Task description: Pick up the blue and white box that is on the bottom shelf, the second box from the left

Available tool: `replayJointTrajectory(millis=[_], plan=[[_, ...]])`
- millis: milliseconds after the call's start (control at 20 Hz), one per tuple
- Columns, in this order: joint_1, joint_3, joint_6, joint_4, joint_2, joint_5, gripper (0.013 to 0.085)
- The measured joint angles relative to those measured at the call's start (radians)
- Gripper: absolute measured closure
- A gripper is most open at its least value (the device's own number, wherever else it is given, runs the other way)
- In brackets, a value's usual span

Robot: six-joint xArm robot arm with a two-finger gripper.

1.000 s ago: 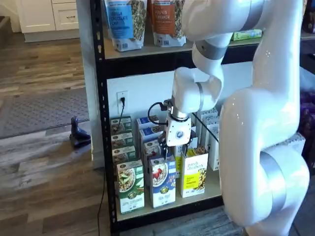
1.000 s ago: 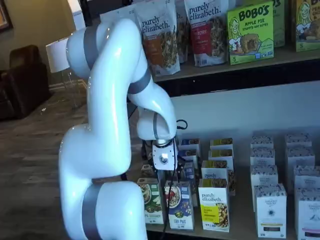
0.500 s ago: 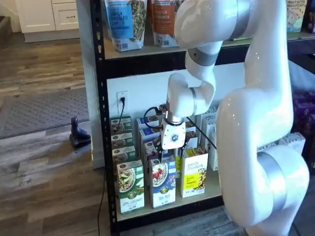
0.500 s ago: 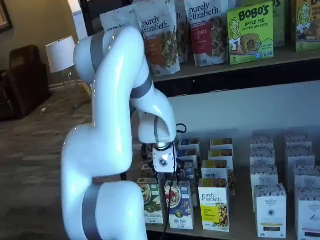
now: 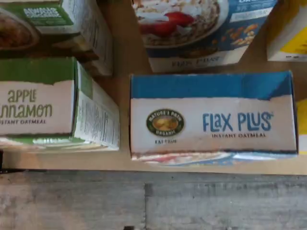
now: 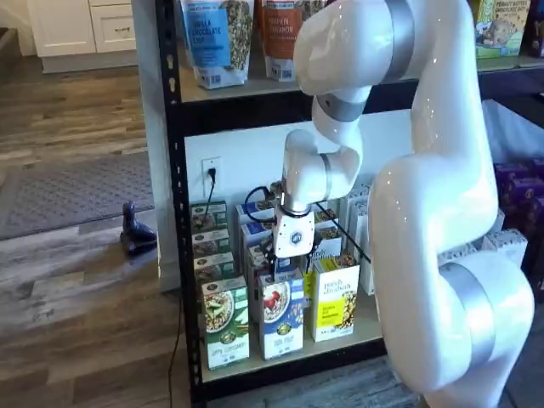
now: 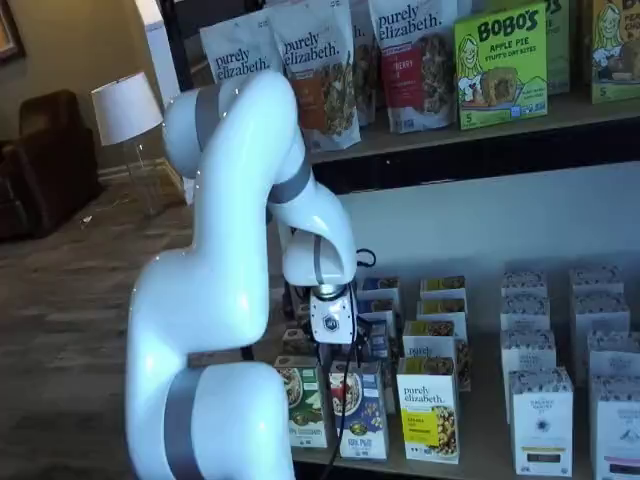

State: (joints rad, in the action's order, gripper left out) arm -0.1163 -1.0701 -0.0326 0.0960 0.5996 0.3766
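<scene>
The blue and white box (image 5: 211, 117) fills the middle of the wrist view, seen from above, with a blue top edge, a round green-yellow logo and "Flax Plus" lettering. It stands upright at the front of the bottom shelf (image 6: 340, 340) in both shelf views (image 6: 281, 319) (image 7: 360, 412), between a green-and-white carton (image 6: 225, 323) and a yellow carton (image 6: 335, 302). My gripper (image 6: 282, 265) hangs just above the box's top, also in a shelf view (image 7: 337, 356). Its black fingers are mostly hidden against the boxes behind, but stand wide open.
More cartons stand in rows behind the front ones (image 6: 255, 229). White cartons (image 7: 540, 415) stand further right. The black rack upright (image 6: 174, 212) stands left, with the higher shelf of bags (image 7: 320, 70) above. The wood floor (image 5: 153, 201) lies below the shelf's front edge.
The arm has swung left and a little lower, shifting the gripper only slightly near the front blue and white box.
</scene>
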Motion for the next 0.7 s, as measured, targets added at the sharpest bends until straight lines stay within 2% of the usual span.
replayJointTrajectory(millis=[300, 700], plan=[[0.001, -0.081, -0.01, -0.013, 0.076, -0.007, 0.013], [0.008, -0.181, -0.049, -0.062, 0.136, 0.014, 0.013]])
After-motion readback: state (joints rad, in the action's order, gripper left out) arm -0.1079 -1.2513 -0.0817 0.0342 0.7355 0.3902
